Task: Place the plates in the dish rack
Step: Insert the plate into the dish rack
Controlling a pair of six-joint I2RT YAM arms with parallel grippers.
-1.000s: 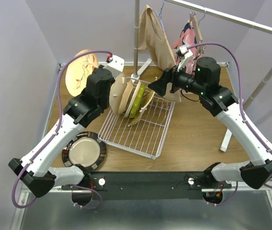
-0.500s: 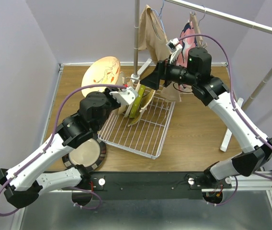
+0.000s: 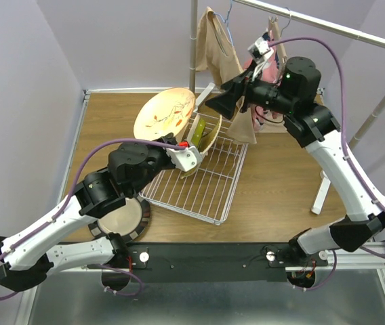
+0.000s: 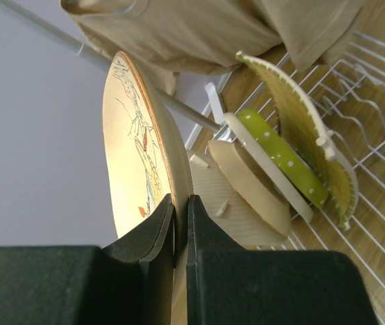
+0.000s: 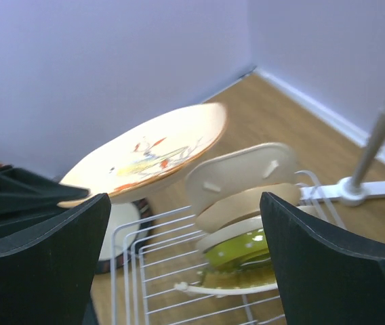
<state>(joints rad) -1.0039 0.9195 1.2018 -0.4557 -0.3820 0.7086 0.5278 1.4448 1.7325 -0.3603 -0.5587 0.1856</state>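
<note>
One dark-rimmed plate [image 3: 128, 218] lies flat under the left arm. The left gripper [image 4: 181, 211] pinches one floral plate [image 4: 135, 156] by its rim, over the dish rack [image 3: 199, 189]. The left wrist view separates five racked pieces: two cream plates [image 4: 247, 186], lime green dotted plate [image 4: 280, 157], tan plate [image 4: 299, 118], woven piece. The right gripper [image 3: 221, 105] gapes wide, empty.

- Floral plate [image 3: 165, 115]: pale peach, orange rim, thin brown branch drawing with red flecks.
- Dotted plate [image 4: 280, 156]: lime green, white dots.
- Cream plates [image 4: 247, 183]: plain cream, no pattern.
- Woven mat [image 4: 301, 128]: olive-tan weave, cream edging.
- Dish rack [image 3: 199, 189]: white wire.
- Dark-rimmed plate [image 3: 130, 215], at 8 o'clock from the rack: dull tan centre, black rim.
- Surface [image 3: 274, 183]: mid-brown wood grain.
- Left claw [image 4: 179, 210], right claw [image 3: 221, 105]: black.
- Arms [image 3: 50, 227]: white shells, black joints.
- Cables [image 3: 91, 152]: purple.
- Tan garment [image 3: 223, 61] and pink garment [image 3: 260, 64], at 12 o'clock: the pink one carries a dark print.
</note>
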